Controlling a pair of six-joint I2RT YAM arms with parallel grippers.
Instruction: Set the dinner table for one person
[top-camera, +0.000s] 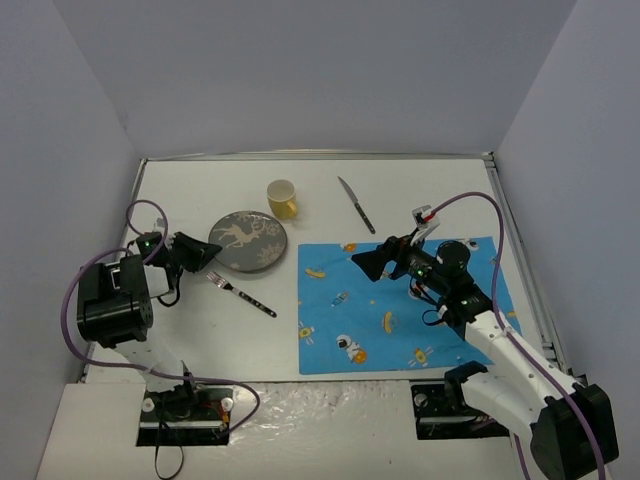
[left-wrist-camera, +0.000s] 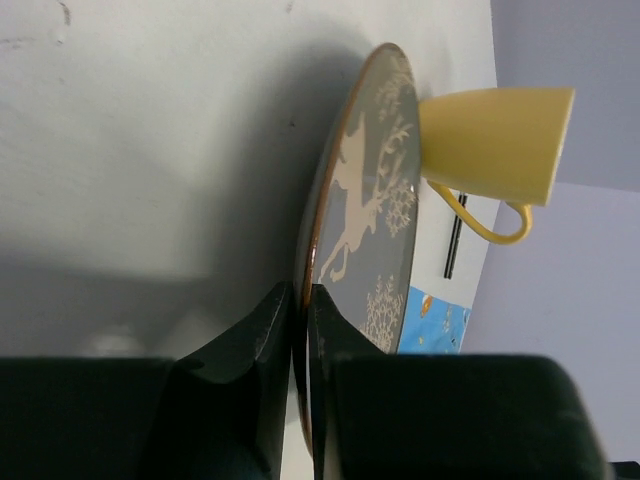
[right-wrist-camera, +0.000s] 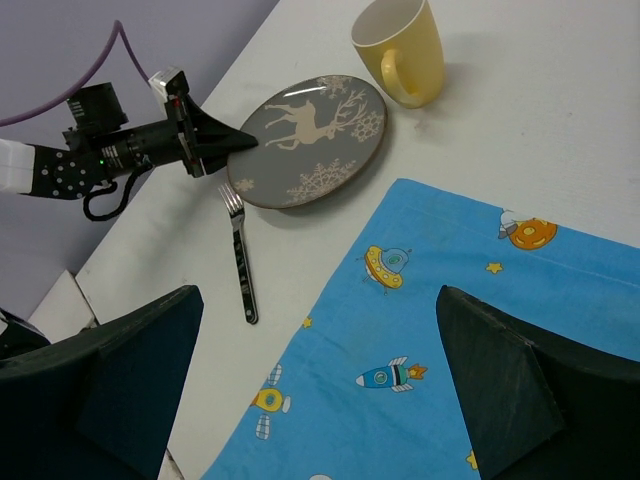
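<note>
A grey plate (top-camera: 248, 242) with a white deer print lies on the white dinner table (top-camera: 200, 335), left of centre. My left gripper (top-camera: 205, 252) is shut on the plate's left rim; in the left wrist view the rim (left-wrist-camera: 318, 240) runs between the two black fingers (left-wrist-camera: 262, 335). A yellow mug (top-camera: 283, 198) stands just behind the plate. One fork (top-camera: 242, 295) lies in front of the plate, and a knife (top-camera: 355, 204) lies farther back. My right gripper (top-camera: 365, 260) hangs open over the blue placemat (top-camera: 400, 300), holding nothing.
The placemat (right-wrist-camera: 450, 340) with cartoon rockets covers the table's right half. Grey walls close in the table on three sides. The fork (right-wrist-camera: 240, 260) sits in front of the plate (right-wrist-camera: 310, 140), left of the placemat. A purple cable loops off each arm.
</note>
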